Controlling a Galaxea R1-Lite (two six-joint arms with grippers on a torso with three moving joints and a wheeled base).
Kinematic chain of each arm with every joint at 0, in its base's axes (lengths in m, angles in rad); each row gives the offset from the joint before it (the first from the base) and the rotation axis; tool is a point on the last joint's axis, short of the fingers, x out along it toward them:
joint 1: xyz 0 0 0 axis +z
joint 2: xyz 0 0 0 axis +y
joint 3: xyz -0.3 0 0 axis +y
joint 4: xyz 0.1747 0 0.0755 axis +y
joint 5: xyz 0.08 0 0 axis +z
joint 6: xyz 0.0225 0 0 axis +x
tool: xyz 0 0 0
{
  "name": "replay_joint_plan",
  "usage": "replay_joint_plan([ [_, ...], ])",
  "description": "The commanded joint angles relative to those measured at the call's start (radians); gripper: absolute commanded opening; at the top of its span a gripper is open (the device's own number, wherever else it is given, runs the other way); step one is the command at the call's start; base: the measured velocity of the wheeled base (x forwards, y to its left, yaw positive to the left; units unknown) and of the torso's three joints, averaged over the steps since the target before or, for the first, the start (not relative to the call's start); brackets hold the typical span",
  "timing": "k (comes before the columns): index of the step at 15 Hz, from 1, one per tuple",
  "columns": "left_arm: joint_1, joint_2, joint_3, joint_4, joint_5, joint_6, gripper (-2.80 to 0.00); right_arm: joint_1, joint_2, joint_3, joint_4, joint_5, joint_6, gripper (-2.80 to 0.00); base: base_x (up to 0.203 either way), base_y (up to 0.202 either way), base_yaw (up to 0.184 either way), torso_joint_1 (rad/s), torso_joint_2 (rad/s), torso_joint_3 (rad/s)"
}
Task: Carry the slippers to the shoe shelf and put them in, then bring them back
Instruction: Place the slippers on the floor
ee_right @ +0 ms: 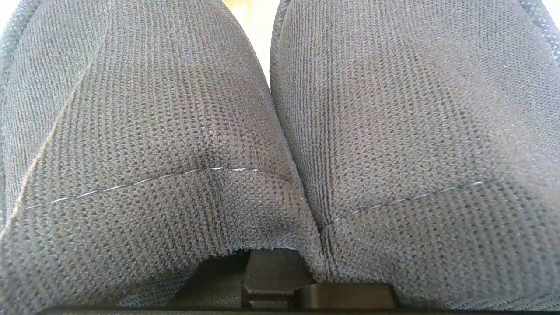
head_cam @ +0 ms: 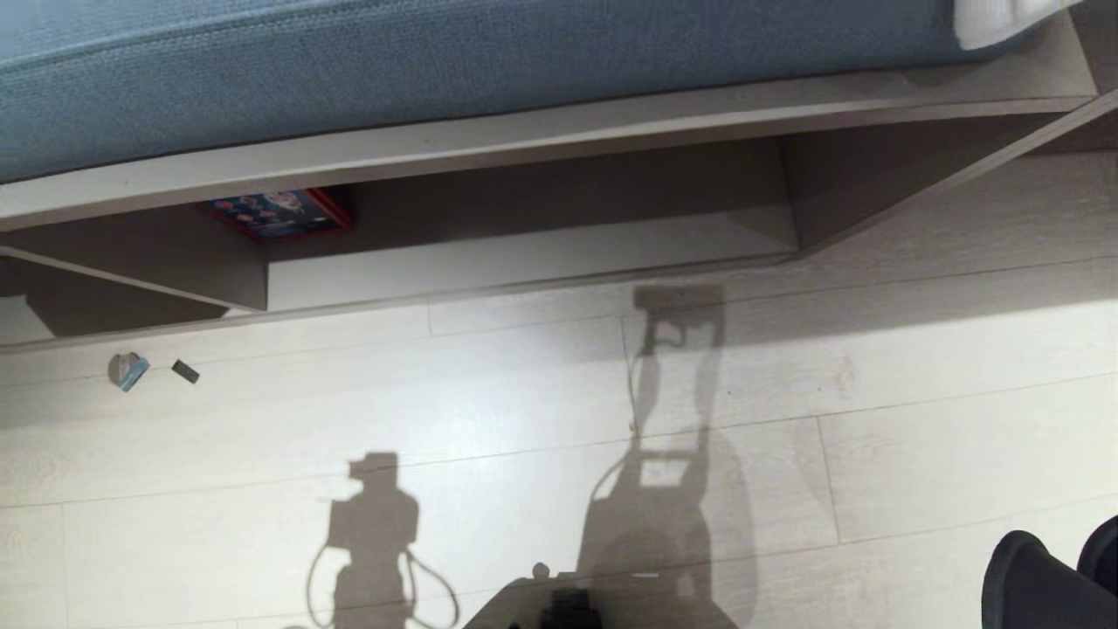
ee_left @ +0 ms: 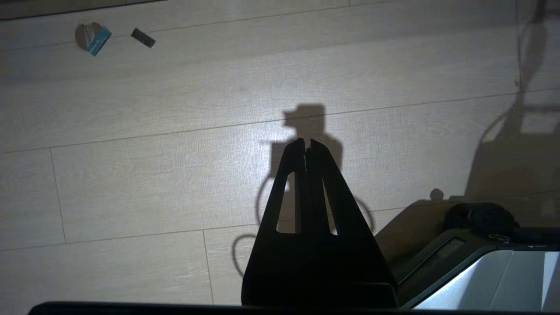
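Both of my grippers are closed at this moment. Right gripper (ee_right: 280, 280) holds the slippers (ee_right: 280, 144): in the right wrist view the two grey knitted bands fill almost the whole frame, side by side and touching each other, and the dark fingers show only at the bottom centre, pressed together where the two edges of the bands meet. In the head view the slippers appear as dark curved shapes at the lower right corner (head_cam: 1044, 581), above the pale floor (head_cam: 524, 411).

Left gripper (ee_left: 306, 146) holds nothing. In the left wrist view its black fingers come together to a point in the centre of the frame, hanging over the floor, with its own shadow just behind it.

At the top of the head view I see the shoe shelf (head_cam: 524, 262), a low wide opening with a pale base board, and it runs across the upper half of the frame. On top of it lies a blue cushion (head_cam: 437, 61). Inside the opening, at the upper left, there is a red and blue box (head_cam: 281, 212). On the floor at the left, in front of the shelf, two small scraps (head_cam: 144, 370) lie near each other; they also show at the upper left of the left wrist view. Shadows of my arms fall on the floor in the lower middle.
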Motion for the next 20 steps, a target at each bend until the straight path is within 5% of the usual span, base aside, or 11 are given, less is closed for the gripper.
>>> replay_joint_plan([
  [1, 0.0, 0.0, 0.0, 0.0, 0.001, -0.001, -2.8, -0.001, 0.002, 0.001, 0.0, 0.001, -0.002, -2.8, 0.0, 0.0, 0.0, -0.001, 0.01, 0.199],
  [20, 0.002, 0.0, 0.0, 0.0, 0.001, -0.001, -2.8, 0.0, 0.002, 0.001, 0.0, 0.0, -0.002, -2.8, 0.0, 0.0, 0.0, 0.002, 0.0, 0.202],
])
